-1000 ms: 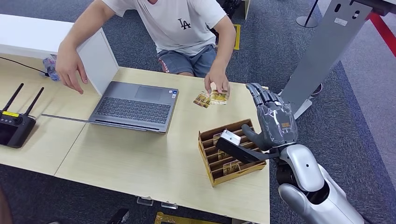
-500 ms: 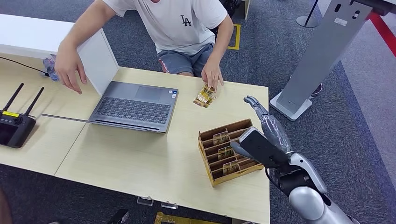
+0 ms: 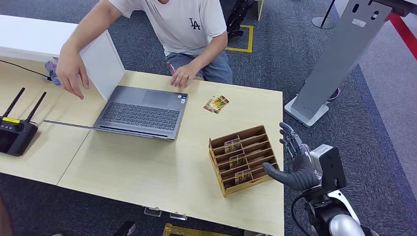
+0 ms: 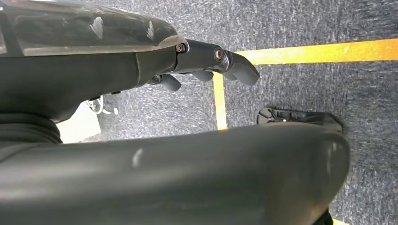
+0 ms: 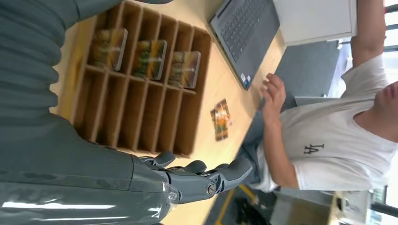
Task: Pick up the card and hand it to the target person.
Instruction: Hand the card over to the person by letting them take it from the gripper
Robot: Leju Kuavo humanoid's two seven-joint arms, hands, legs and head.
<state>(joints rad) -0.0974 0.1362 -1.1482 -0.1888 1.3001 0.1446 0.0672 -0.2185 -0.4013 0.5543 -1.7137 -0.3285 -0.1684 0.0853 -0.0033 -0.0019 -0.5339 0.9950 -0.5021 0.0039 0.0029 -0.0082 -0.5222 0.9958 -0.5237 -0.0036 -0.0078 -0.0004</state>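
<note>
Grey carpet with yellow floor tape runs under a pale wooden worktop (image 3: 162,167), across which a person in a white T-shirt (image 3: 184,22) sits facing the robot; the right robot hand (image 3: 292,164) hangs just off the worktop's near right edge, fingers spread and palm bare, grasping nothing; its thumb points toward the brown slotted card holder (image 3: 246,160) right beside it. The left robot hand (image 4: 206,61) is seen from its own wrist camera above the carpet, fingers loosely extended with nothing between them, so it too is released.

Two gold-and-dark cards (image 3: 216,104) lie flat and overlapping on the worktop, well beyond the right robot hand, past the holder and toward the person; their long axis runs on a diagonal, from the near end by the holder up toward the far right corner. They sit within easy reach of the person's hand (image 3: 183,76), which rests at the far edge beside the open laptop (image 3: 142,110); that placement reads as cards delivered and laid aside rather than awaiting pickup.

Three more cards (image 5: 146,58) stand upright in one row of the holder's slots, faces turned toward the robot, edges up; judged from this, the slots hold them on edge so fingers can pinch a top rim; the right robot hand is placed close enough to reach for one.
</note>
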